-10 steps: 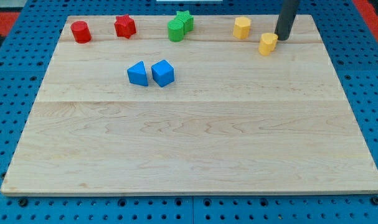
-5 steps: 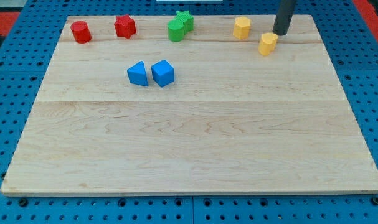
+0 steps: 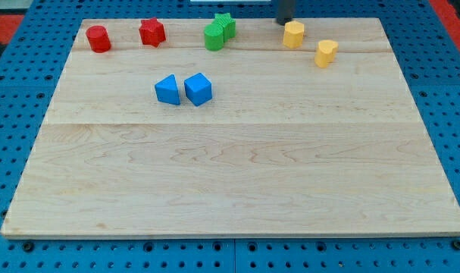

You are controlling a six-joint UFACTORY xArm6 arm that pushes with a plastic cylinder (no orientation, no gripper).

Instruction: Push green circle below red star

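My tip (image 3: pixel 284 22) has swung from beside the yellow blocks to the surface's (image 3: pixel 237 174) top edge, at twelve o'clock of one yellow block (image 3: pixel 293 34). No jaws here, nothing held. It's closing on the green circle (image 3: pixel 214 36) (matte, chunky), untouched, at three o'clock of the red star (image 3: pixel 151 32).

Eight blocks sit on the wooden board (image 3: pixel 237 174): two red, a cylinder (image 3: pixel 98 38) and a star (image 3: pixel 151 32); two green (image 3: pixel 214 36) (image 3: pixel 226 23); two yellow (image 3: pixel 293 34) (image 3: pixel 326 52); two blue (image 3: pixel 167 89) (image 3: pixel 198 89).
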